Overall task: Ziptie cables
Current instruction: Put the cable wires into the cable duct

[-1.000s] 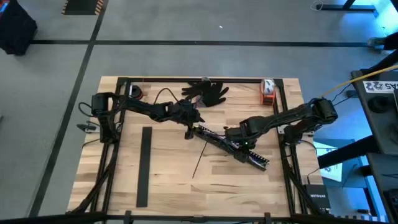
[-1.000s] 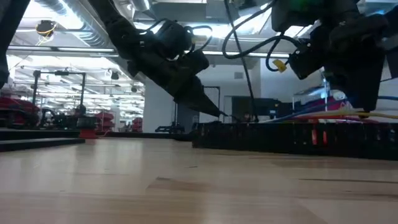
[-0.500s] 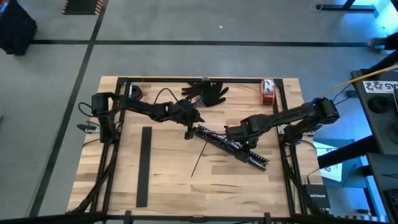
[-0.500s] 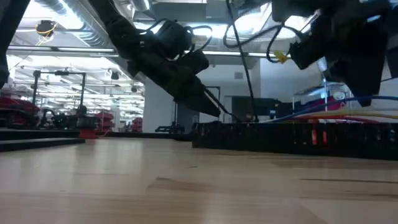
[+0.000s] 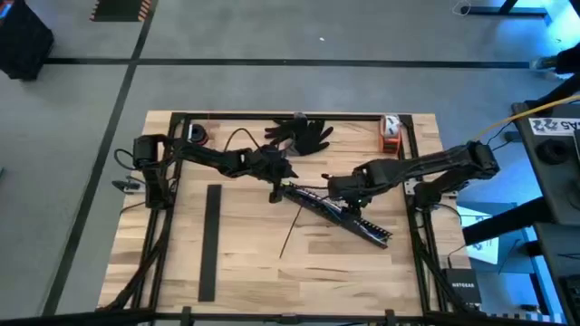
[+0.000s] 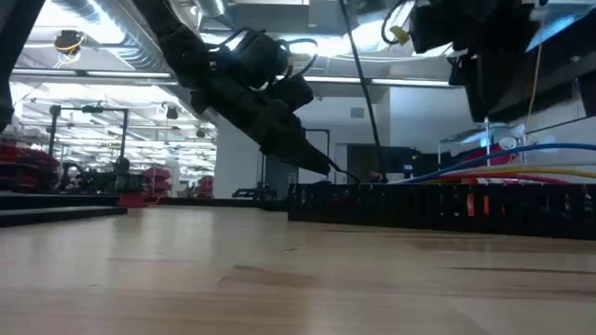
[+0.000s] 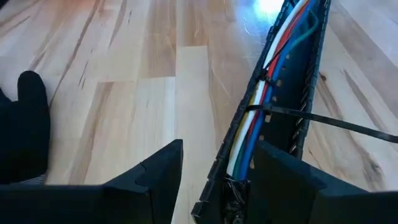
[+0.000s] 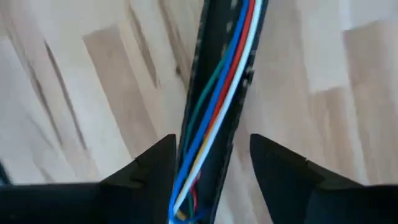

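A light wooden table [image 5: 245, 272] with a dark frame fills the middle of the high view. On it, a long black slotted bar [image 5: 209, 241] lies lengthwise at lower left. A second black slotted bar [image 5: 337, 214] lies diagonally at centre right, holding coloured cables [image 7: 264, 99]. Black gloves [image 5: 300, 134] sit at the top centre edge, and a small orange-and-white object [image 5: 390, 129] at upper right.

Looks like an industrial robotics lab / workshop w/ open floor. Grey concrete floor [image 5: 272, 36] marked w/ dark tape lines [image 5: 290, 62] and a hazard-striped mat [image 5: 122, 8] at the far edge. Wooden desk [image 5: 245, 263] sits in a black metal frame. Low view: exposed ceiling ducts [image 6: 93, 23], strip lights, rows of metal racks [image 6: 88, 140] and red equipment [image 6: 28, 158] far back. Blue-lit electronics [image 5: 544, 181] beside the desk.
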### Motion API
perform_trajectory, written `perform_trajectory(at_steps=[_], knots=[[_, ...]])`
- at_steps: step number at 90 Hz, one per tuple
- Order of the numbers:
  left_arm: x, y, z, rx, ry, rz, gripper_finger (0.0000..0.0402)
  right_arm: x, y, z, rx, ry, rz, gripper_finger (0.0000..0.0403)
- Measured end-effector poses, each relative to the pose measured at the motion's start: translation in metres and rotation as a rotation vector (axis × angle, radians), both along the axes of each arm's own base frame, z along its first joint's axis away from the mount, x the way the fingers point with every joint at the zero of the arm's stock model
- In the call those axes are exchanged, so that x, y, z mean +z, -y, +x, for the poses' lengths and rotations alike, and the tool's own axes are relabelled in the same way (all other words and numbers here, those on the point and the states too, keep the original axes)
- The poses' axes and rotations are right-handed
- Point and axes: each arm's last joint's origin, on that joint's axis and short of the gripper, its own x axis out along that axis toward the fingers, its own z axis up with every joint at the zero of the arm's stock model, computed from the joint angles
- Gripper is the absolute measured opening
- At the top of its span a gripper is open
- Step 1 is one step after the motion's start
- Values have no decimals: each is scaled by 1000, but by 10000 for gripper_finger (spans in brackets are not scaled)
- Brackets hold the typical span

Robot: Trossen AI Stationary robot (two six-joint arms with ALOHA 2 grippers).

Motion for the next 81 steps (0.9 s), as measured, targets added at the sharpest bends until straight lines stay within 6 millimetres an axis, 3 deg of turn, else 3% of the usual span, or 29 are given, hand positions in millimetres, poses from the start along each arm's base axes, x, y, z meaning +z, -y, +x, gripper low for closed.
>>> perform_trajectory(at_steps=[51, 81], knots=[[0, 0, 0, -2, 1, 3, 189, -62, 0, -3, -126, 53, 47, 14], [0, 0, 0, -3, 1, 5, 189, -89, 1, -11, -171, 85, 73, 14]])
